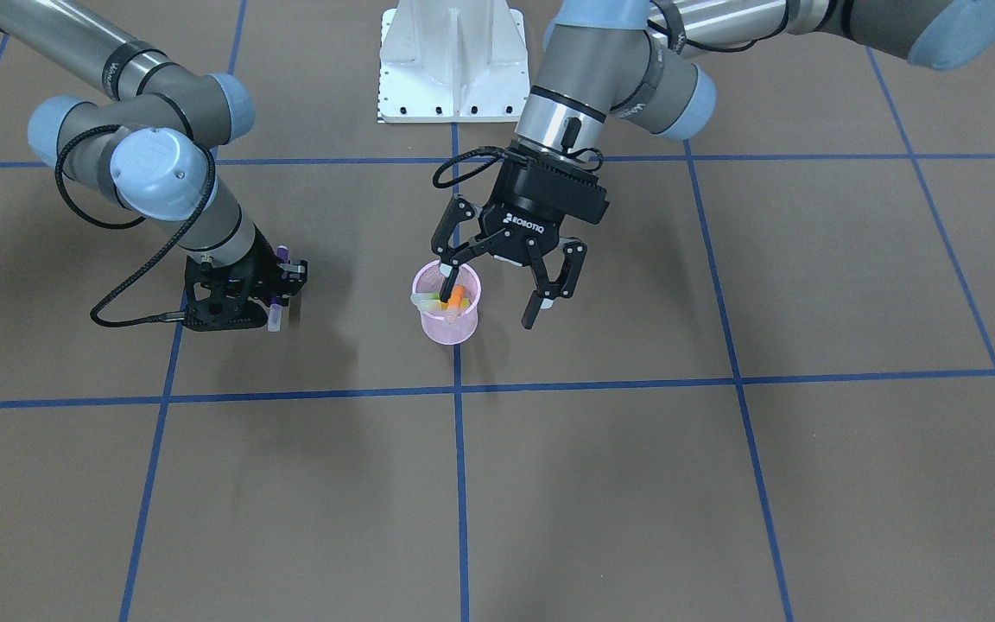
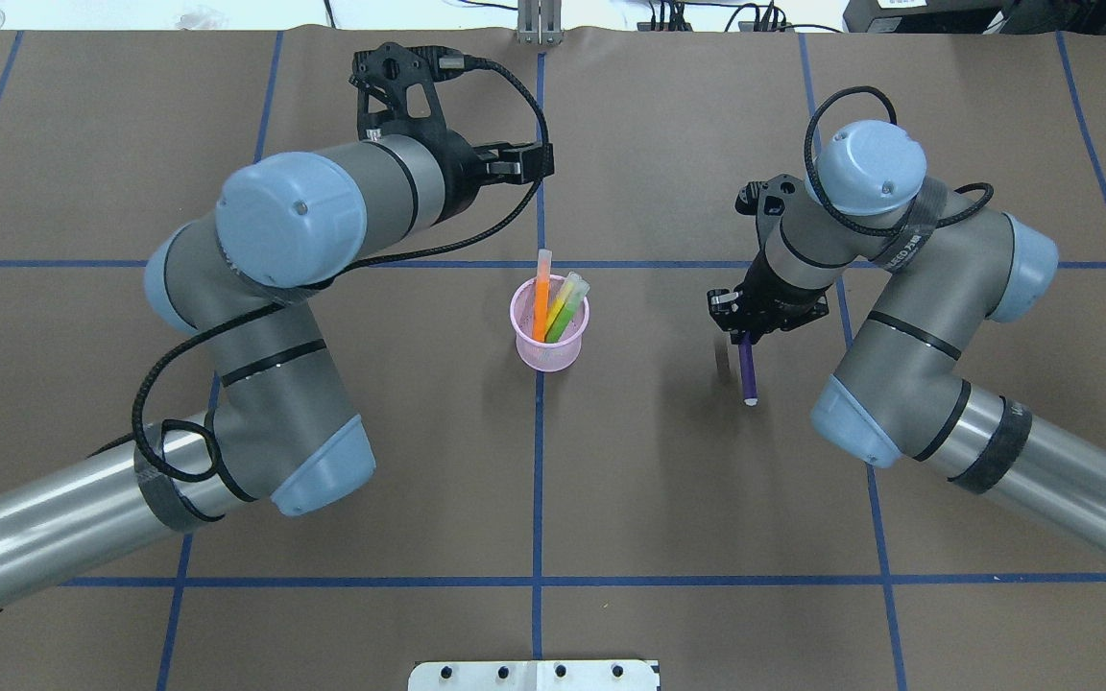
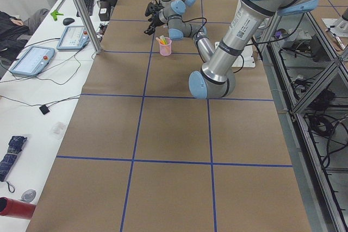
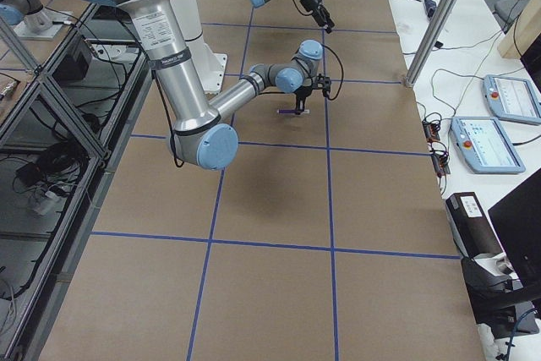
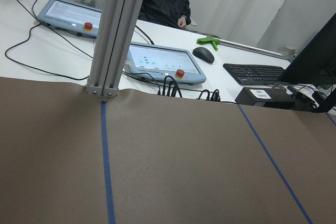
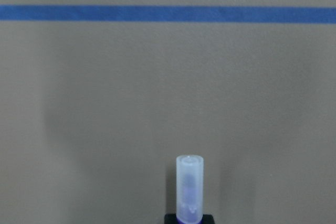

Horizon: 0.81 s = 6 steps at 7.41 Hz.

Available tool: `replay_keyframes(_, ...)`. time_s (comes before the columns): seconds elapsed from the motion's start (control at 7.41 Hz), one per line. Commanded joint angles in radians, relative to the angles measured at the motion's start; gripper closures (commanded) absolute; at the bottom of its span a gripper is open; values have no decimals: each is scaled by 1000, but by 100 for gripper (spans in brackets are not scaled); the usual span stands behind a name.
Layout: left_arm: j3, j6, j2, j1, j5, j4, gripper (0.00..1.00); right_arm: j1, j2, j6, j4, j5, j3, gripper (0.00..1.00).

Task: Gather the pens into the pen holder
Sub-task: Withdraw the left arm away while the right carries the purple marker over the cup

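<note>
The pink mesh pen holder (image 1: 447,324) stands upright at the table's middle, also in the overhead view (image 2: 548,350). It holds the orange pen (image 2: 541,293), the green pen (image 2: 560,315) and the yellow pen (image 2: 573,288), all leaning. My left gripper (image 1: 493,298) is open and empty, raised beside and above the cup. My right gripper (image 2: 747,336) is shut on the purple pen (image 2: 748,374), off to the cup's side, low over the table. The pen's clear cap (image 6: 189,187) sticks out past the fingers.
The white robot base plate (image 1: 452,60) is at the table's near edge to the robot. Blue tape lines (image 2: 539,480) grid the brown table. The left wrist view shows an aluminium post (image 5: 118,30) and an operators' desk with tablets (image 5: 163,61) beyond the far edge.
</note>
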<state>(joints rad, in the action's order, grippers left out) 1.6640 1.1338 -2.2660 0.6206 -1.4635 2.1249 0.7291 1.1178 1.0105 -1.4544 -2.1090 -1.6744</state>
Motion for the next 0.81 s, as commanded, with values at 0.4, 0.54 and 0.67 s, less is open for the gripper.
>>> replay_keyframes(0.4,62,-263,273,292,-477,-120,0,95,-27,16,104,133,-209,100)
replay_keyframes(0.54,62,-357,299,313,-477,-164,0,96,-26,23,200,168,-209,100)
replay_keyframes(0.67,62,-376,315,326,-479,-169,0,95,-26,20,277,213,-208,100)
